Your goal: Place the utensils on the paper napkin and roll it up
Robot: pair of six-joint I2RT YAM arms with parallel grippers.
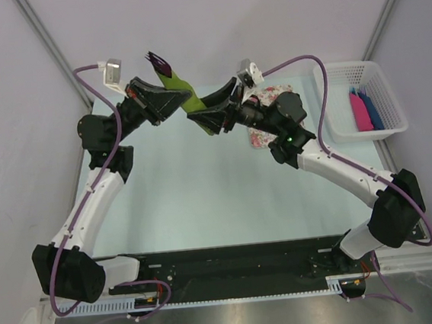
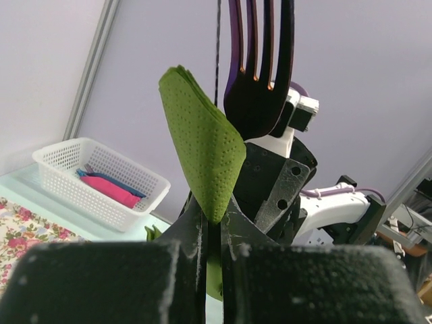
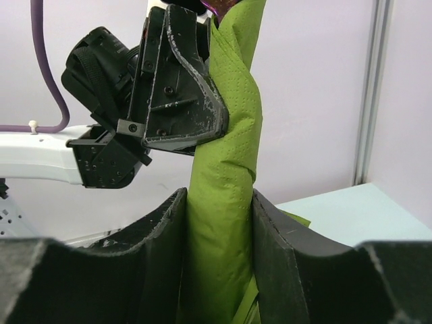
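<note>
Your two arms, the left arm (image 1: 90, 205) and the right arm (image 1: 355, 179), reach from the near edge and meet over the far part of the one pale table (image 1: 205, 209). One white basket (image 1: 385, 129) stands at the far right of it. It holds one pink piece (image 1: 360, 111) and blue pieces (image 1: 373, 108) just beside it; you cannot count the blue ones. One floral mat (image 1: 263, 136) lies flat, partly under the right wrist.

Between the arms you hold one paper napkin (image 1: 180, 87), olive green and rolled into a tube, up in the air. Your left gripper (image 1: 178, 98) is clenched on it. Your right gripper (image 1: 200, 117) is closing on the same roll lower down, a pad on each side. One dark purple fork (image 1: 160, 60) pokes out of the roll's top end, tines first. Whether other cutlery is wrapped inside cannot be told.

The top view shows the mat beneath the right gripper. Only the left wrist view shows the tines close up, beside a loose folded napkin corner. The right wrist view shows the twist in the roll and cuts the fork off at its top edge.
</note>
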